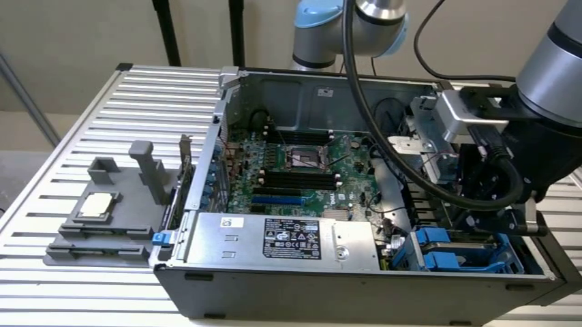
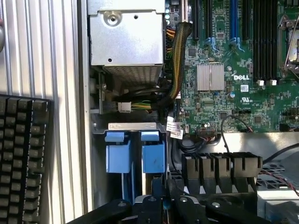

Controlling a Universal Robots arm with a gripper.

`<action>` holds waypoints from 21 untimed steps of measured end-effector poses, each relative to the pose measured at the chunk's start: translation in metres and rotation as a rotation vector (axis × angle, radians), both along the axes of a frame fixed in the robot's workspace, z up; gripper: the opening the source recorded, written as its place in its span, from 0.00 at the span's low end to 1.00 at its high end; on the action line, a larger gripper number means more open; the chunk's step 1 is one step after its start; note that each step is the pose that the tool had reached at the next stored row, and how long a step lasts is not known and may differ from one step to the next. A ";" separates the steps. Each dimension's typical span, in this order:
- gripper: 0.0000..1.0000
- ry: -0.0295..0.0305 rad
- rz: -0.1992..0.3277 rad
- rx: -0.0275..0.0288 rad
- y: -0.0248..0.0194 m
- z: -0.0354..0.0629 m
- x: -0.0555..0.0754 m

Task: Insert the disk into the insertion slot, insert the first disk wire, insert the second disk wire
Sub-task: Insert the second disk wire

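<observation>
– Looking into the case, where is the disk?

– 2 blue carrier ends sit side by side in the insertion slot (image 2: 131, 126), the grey cage next to the motherboard (image 2: 233, 70). I take the disk (image 2: 153, 156) to be the carrier on the motherboard side, since the gripper (image 2: 163, 205) hovers just over it. Its metal body and label are hidden, so I cannot be certain. The other carrier (image 2: 117, 156) stands just beside it.

– And the fingers?

– Almost closed. I cannot make out anything between them.

– How would that disk handle?

– My guess is rigid and dense, heavy for its bulk, and sensitive to knocks. The bare metal would be slick, so the blue plastic frame is the place to hold it, by the end tab or across both side rails. Held that way it stays square to the cage opening.

– And the wires?

– A sleeved wire bundle (image 2: 180, 60) runs down from the power-supply box (image 2: 126, 37), and a small white connector (image 2: 124, 106) hangs loose above the cage. Cables like these are limp and springy. I would grip the hard plug housing, never the cord, because a plug pinched off-centre will twist.

– Any crowding?

– The cage wall, the black ducting and the loose leads all lie close around the gripper.
</observation>
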State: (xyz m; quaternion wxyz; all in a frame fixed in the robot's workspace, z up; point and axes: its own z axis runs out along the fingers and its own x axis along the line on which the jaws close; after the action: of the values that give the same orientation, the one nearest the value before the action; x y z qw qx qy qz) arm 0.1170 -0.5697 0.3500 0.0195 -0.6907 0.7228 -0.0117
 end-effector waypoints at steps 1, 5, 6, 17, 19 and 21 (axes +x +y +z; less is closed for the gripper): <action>0.16 -0.0028 0.001 0.0001 0.0000 0.0009 0.000; 0.16 -0.0288 0.007 0.0005 -0.0013 0.0013 -0.002; 0.16 -0.0369 0.008 0.0007 -0.0019 0.0013 -0.002; 0.16 -0.0887 0.034 0.0010 -0.0046 -0.0019 -0.014; 0.16 -0.1045 0.040 0.0009 -0.0047 -0.0028 -0.015; 0.16 -0.1179 0.045 0.0011 -0.0047 -0.0038 -0.016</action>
State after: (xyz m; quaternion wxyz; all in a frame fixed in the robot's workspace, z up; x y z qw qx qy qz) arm 0.1006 -0.5745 0.3462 0.0627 -0.7050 0.7046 -0.0516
